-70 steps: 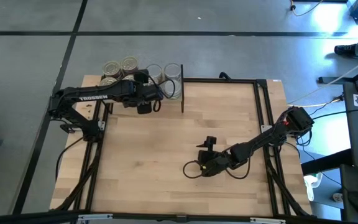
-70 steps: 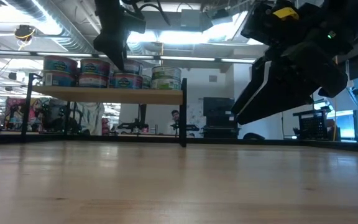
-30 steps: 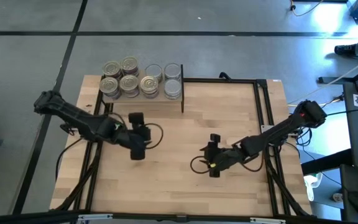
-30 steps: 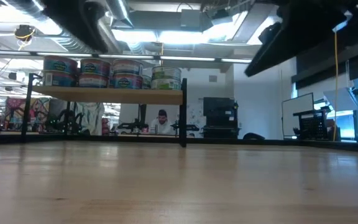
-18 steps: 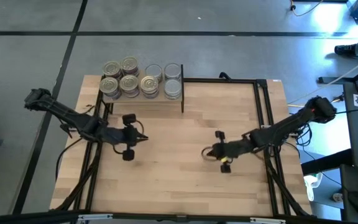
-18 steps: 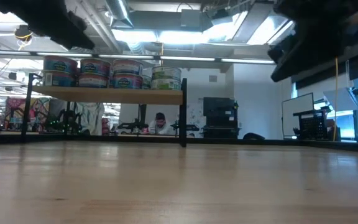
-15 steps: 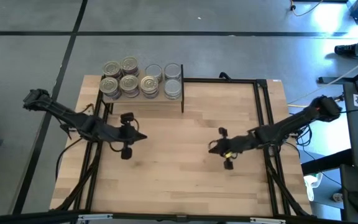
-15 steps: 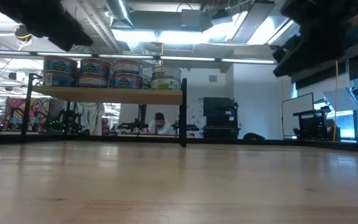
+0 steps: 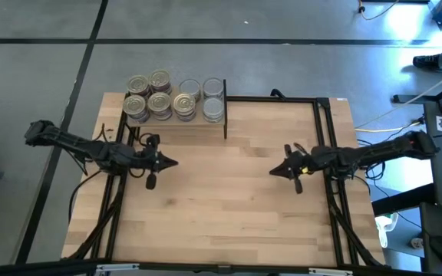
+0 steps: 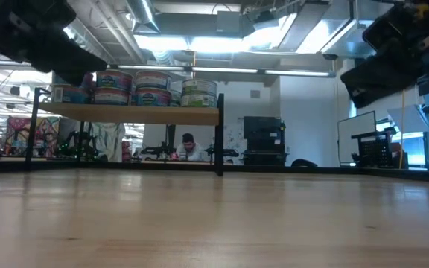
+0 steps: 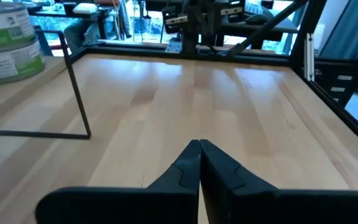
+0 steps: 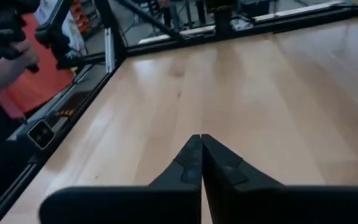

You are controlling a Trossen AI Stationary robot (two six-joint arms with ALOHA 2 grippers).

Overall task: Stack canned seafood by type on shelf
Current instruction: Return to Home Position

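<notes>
left arm (image 9: 83, 147) laid out low and nearly flat from the table's left edge, pointing toward the middle; left gripper (image 9: 173, 162) over bare tabletop near the shelf (image 9: 175, 123), apart from it; left wrist view shows its fingers (image 11: 182, 171) pressed tip to tip with nothing between them; right arm (image 9: 367, 153) mirrors it from the right edge; right gripper (image 9: 275, 172) hangs over the table (image 9: 221, 218) right of centre, well apart from the shelf; its fingers (image 12: 188, 163) are also clamped together and empty; the two grippers point at each other, well apart

cans (image 9: 159, 102): every one in view sits on the shelf, at the table's far-left corner; eight tops seen from above, in two rows of four; row nearer the table's middle: three gold-toned lids, then one silver-grey at the right end; far row: two gold-toned, two silver-grey; low view shows stacks two high; blue-label stacks on the left, a green-label stack (image 10: 199, 93) at the right end beside the black post; leftmost stack partly hidden there by the left arm; total can count can't be told, since the rear row is hidden in the low view

person (image 10: 188, 145) in the room beyond the table, seen under the shelf
</notes>
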